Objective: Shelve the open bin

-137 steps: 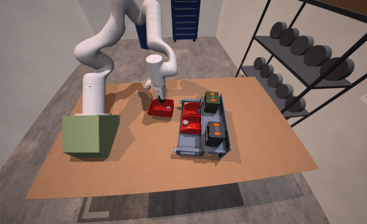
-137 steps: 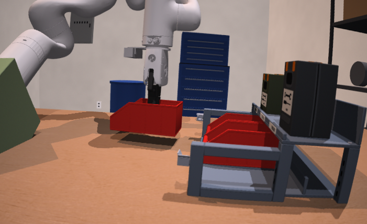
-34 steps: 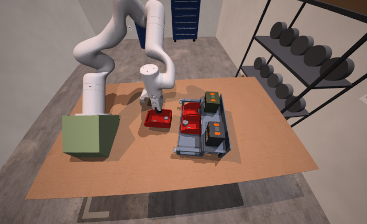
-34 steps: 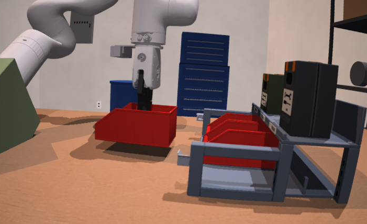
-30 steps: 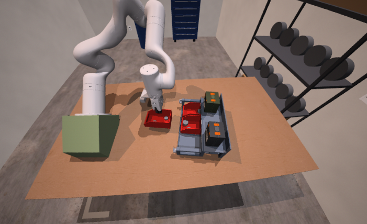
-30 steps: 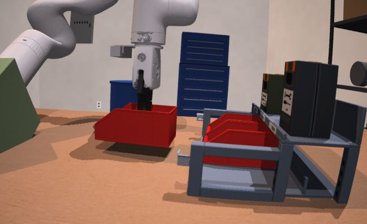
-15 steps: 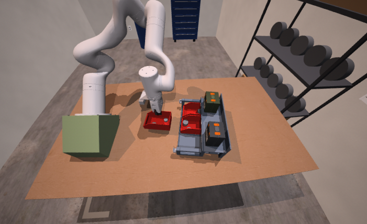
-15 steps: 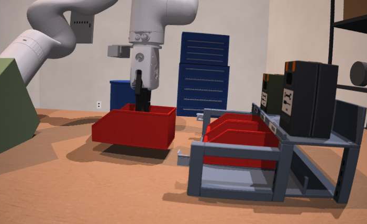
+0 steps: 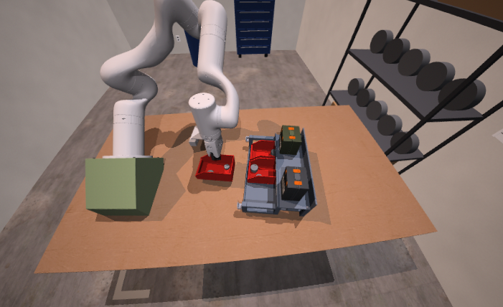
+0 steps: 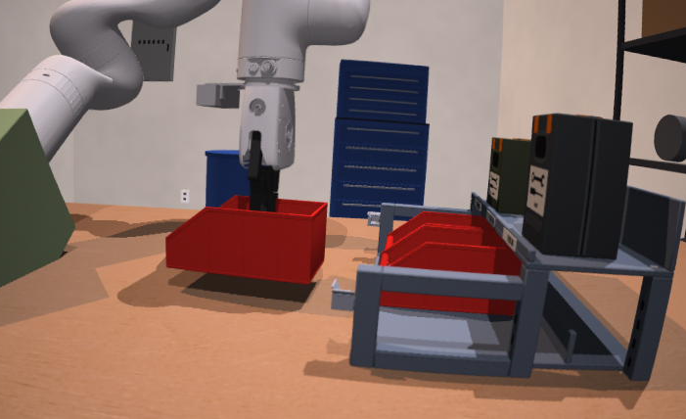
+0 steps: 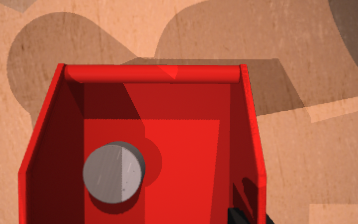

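Red bin (image 10: pixel 246 244) is held off the bench (image 10: pixel 178 353) by its wall, clenched in the tool (image 10: pixel 262 200); shelf (image 10: pixel 446 283) gap is not yet filled.

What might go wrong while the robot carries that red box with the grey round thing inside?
1. The gripper pinches only one thin wall of the red open plastic bin, which hangs above the table, so it might slip or swing.
2. Tilting it may roll the loose grey disc out through the open front.
3. The gap in the grey metal shelf is low and narrow, so the bin may bump the neighbouring red bins.
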`<state>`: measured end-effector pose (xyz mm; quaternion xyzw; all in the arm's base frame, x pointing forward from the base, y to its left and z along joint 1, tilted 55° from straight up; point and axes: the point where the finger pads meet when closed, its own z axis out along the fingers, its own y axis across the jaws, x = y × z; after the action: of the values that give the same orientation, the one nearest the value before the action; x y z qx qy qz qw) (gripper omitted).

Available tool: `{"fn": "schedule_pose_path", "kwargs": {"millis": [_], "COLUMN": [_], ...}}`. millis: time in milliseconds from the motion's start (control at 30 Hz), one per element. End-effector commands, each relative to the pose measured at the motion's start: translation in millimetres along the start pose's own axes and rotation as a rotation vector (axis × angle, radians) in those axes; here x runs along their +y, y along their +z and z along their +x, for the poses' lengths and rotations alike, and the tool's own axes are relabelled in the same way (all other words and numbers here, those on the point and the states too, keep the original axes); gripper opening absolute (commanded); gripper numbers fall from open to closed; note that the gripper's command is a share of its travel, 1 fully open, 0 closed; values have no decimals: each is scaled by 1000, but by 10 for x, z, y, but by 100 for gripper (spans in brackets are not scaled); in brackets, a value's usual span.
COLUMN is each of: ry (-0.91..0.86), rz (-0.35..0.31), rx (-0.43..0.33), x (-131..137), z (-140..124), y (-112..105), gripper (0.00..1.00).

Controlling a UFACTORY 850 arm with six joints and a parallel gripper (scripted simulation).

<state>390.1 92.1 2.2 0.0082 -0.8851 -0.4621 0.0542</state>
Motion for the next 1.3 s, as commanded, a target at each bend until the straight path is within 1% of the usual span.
{"fn": "schedule_pose_path", "kwargs": {"millis": [0, 167, 333, 733, 900, 1267], "ry": [-1, -1, -1, -1, -1, -1], "rz": [0, 0, 0, 0, 0, 0], "rx": [-1, -1, -1, -1, -1, -1], "x": [-17, -17, -164, -164, -312, -312], "z": [-8, -8, -5, -5, -1, -1], "y": [-6, -6, -2, -2, 1, 1], "gripper": [0, 0, 0, 0, 0, 0]}}
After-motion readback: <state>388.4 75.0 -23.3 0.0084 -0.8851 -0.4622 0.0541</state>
